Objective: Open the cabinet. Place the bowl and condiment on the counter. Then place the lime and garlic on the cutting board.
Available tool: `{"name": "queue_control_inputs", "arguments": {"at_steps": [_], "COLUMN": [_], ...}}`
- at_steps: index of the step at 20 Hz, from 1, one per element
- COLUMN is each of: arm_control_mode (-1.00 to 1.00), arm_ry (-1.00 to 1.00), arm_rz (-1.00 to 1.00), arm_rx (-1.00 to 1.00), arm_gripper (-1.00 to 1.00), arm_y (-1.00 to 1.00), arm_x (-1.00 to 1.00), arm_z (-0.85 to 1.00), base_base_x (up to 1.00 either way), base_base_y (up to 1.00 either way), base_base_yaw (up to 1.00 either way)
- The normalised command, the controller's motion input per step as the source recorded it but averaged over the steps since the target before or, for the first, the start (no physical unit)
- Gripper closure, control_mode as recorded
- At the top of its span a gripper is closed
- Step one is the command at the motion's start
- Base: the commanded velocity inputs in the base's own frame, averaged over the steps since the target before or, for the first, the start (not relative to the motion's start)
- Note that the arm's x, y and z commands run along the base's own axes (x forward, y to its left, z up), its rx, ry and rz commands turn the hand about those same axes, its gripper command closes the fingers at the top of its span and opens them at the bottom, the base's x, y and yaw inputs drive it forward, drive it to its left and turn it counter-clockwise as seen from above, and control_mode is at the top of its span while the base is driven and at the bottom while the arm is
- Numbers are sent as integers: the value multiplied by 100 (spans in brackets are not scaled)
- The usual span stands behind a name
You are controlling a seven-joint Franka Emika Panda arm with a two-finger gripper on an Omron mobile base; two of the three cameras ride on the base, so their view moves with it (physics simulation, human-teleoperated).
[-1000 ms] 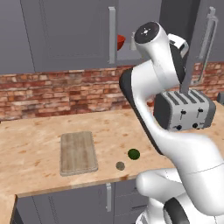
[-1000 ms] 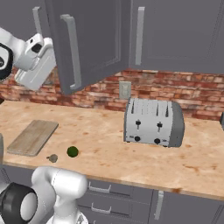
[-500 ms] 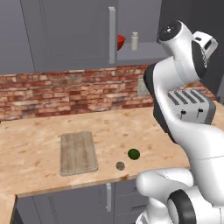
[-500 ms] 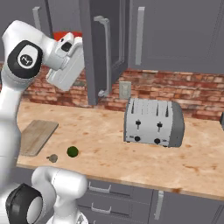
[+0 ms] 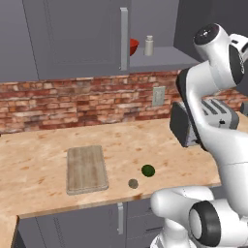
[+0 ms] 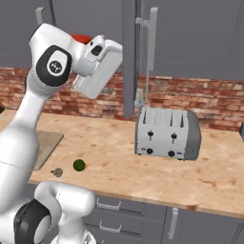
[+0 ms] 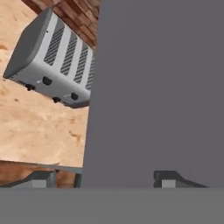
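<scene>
The cabinet [image 5: 72,38] has its left door shut and its right door [image 6: 128,57] swung out, edge-on in the right base view. On its shelf stand the red bowl [image 5: 134,46] and a pale condiment shaker [image 5: 149,46]. The cutting board [image 5: 86,168] lies bare on the counter [image 5: 38,160], with the lime [image 5: 148,170] and the garlic [image 5: 132,183] to its right near the front edge. My white hand [image 6: 97,66] hovers just left of the open door, apart from its handle [image 6: 151,33]. In the hand view my gripper [image 7: 105,179] stands open, fingertips [image 7: 41,178] wide apart, the door panel [image 7: 157,87] close ahead.
A silver toaster [image 6: 167,133] stands on the counter under the open door, right of the lime. A brick backsplash [image 5: 72,101] with an outlet [image 5: 157,96] runs behind. Lower grey cabinets [image 6: 133,214] sit below the counter's front edge.
My arm has swung to the right along the cabinet front, and the right door has come from partly open to fully swung out. The things on the counter have not moved.
</scene>
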Motion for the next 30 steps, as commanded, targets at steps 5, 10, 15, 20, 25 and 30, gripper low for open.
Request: {"name": "queue_control_inputs", "arguments": {"at_steps": [5, 10, 15, 20, 25, 30], "arm_control_mode": [-100, -100, -100, -100, -100, -100], "arm_ry": [1, -12, -15, -23, -15, 0], "arm_rz": [-4, 0, 3, 8, -2, 0], "arm_rx": [2, 6, 12, 12, 15, 1], "arm_gripper": [-100, -100, -100, -100, -100, -100], "arm_y": [-87, 63, 98, 68, 17, 16], "arm_x": [12, -49, -6, 13, 16, 0], "arm_z": [0, -1, 0, 12, 14, 9], "base_base_x": [0, 0, 0, 0, 0, 0], "base_base_y": [0, 0, 0, 0, 0, 0], "base_base_yaw": [0, 0, 0, 0, 0, 0]}}
